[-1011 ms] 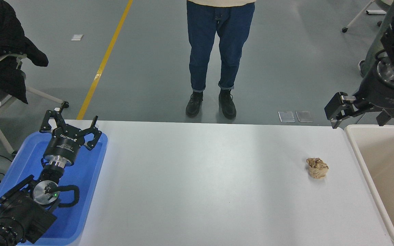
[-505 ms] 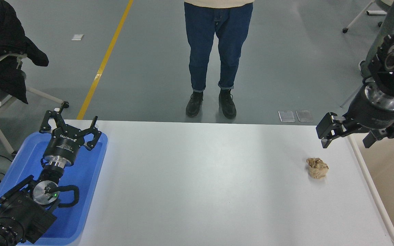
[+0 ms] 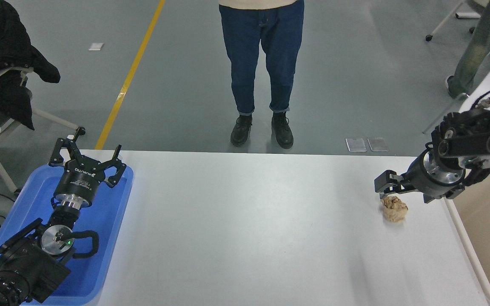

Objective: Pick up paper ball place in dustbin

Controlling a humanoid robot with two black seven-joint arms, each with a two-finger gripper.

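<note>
While the ball (image 3: 394, 208) sits on the table (image 3: 245, 229) near its right edge, the right gripper (image 3: 391, 187) hangs just above its far side. Its fingers are apart. Just right of the ball is the bin (image 3: 462, 231). Lots of bare table lies to the left. At the far left, the left gripper (image 3: 86, 158) rests spread wide over a blue tray (image 3: 109, 221).

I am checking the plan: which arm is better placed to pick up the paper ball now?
The right. Its claw hangs just above the paper ball, beside the dustbin. The left claw is parked over the blue tray, far across the table.
</note>
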